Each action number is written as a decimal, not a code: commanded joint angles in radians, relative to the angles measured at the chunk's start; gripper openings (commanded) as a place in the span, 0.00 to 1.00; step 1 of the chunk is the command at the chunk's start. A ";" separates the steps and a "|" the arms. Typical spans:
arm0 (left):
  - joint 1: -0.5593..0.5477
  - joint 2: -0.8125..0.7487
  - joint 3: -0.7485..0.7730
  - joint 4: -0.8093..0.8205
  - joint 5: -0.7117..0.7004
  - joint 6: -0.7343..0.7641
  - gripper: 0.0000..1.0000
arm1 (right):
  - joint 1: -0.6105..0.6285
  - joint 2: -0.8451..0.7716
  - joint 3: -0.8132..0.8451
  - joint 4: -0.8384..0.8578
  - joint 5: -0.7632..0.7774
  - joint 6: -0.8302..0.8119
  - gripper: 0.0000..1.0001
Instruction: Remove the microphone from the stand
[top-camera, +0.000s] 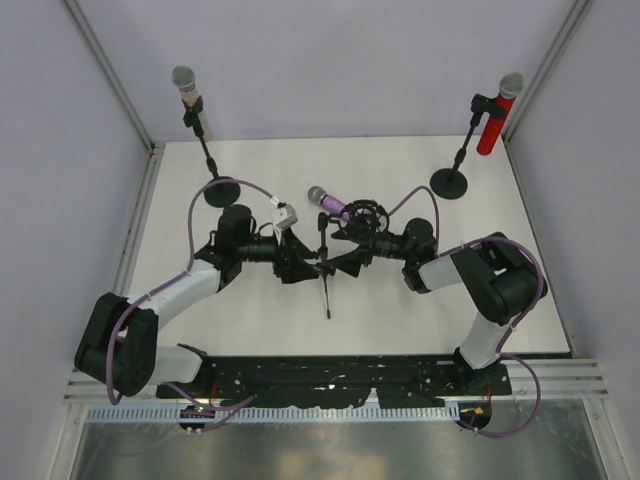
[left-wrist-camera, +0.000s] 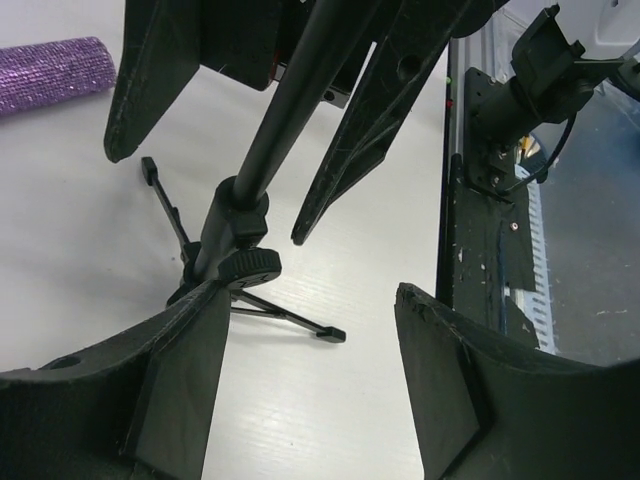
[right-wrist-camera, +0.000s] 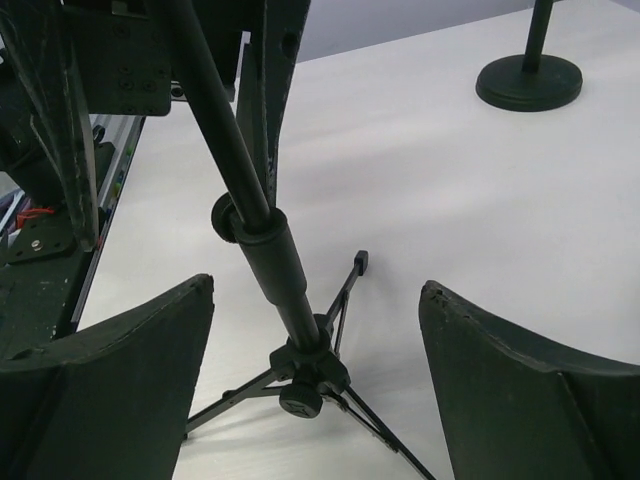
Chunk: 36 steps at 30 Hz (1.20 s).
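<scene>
Glittery purple microphone (top-camera: 327, 201) lies by a slim black tripod stand (top-camera: 326, 295).

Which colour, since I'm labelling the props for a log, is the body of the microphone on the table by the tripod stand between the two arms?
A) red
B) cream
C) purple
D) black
C: the microphone on the table by the tripod stand between the arms has a purple body, and the same purple shows in the left wrist view. The red microphone is on a separate stand at the back right.
</scene>
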 joint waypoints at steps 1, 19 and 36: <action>0.033 -0.063 0.011 0.046 -0.024 0.029 0.70 | -0.029 0.000 0.000 0.105 -0.033 0.043 0.89; 0.049 -0.136 0.156 -0.164 -0.035 0.285 0.77 | -0.161 -0.067 0.020 0.018 -0.271 0.023 1.00; 0.019 -0.169 0.265 -0.018 -0.191 0.127 0.80 | -0.170 -0.143 0.268 -1.063 -0.064 -0.456 0.95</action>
